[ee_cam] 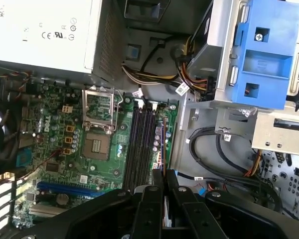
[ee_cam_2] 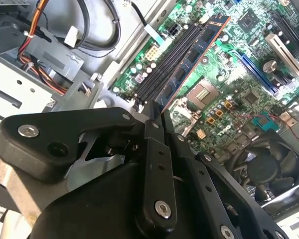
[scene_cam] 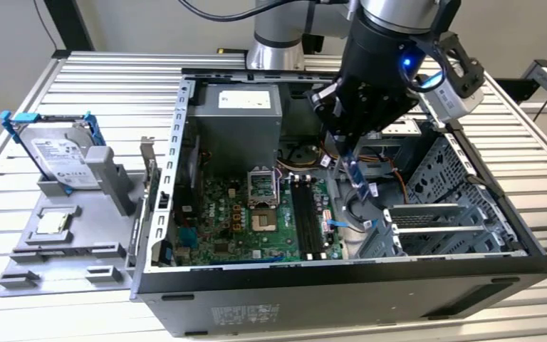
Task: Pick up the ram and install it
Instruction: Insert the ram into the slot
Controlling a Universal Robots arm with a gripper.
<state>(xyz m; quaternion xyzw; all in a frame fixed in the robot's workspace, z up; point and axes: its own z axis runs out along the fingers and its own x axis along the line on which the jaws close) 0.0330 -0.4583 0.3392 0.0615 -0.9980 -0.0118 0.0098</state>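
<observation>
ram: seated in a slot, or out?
Out. The ram is clamped in the gripper above the motherboard; the black memory slots lie empty in the first wrist view.

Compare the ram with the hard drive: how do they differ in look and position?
The ram is a thin, narrow blue stick; the hard drive is a broad silver slab. The ram hangs clamped in the gripper over the motherboard inside the case; the hard drive stands on the grey fixture outside it. Neither lies flat.
</observation>
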